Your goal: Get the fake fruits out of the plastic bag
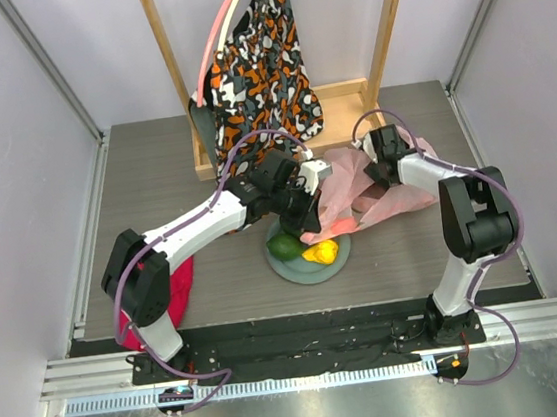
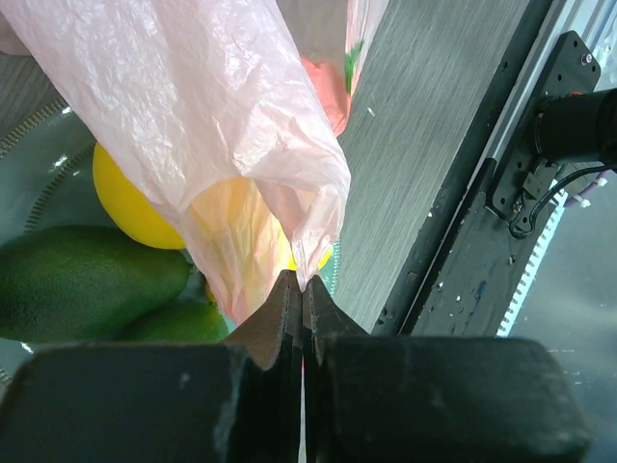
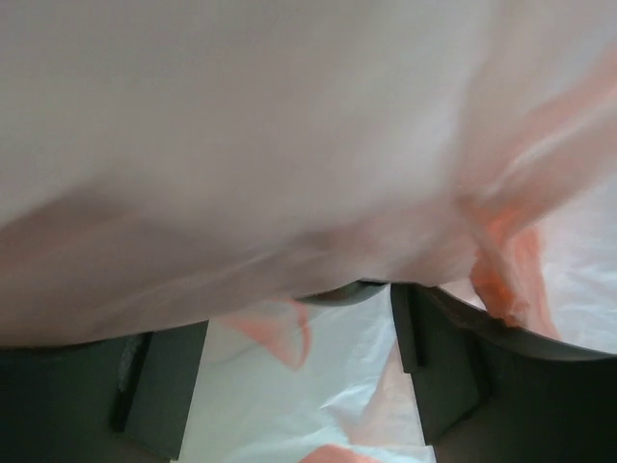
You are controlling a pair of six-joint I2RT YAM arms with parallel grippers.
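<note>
Left gripper is pinched shut on the plastic bag hem, right gripper gapes under film, gripping nothing evident; fake fruits rest on the plate at the bag's 7 o'clock: recommend lifting the hem steadily.

The plate lies at the middle of the table's near half, with an oval fruit on its left part and a second fruit just right of it. The plastic bag lies behind and right of the plate, its left end hanging over the plate's far side from the left gripper, with the right gripper at its far right. A tote bag hangs on a frame at the far edge, and a cloth lies near left.
</note>
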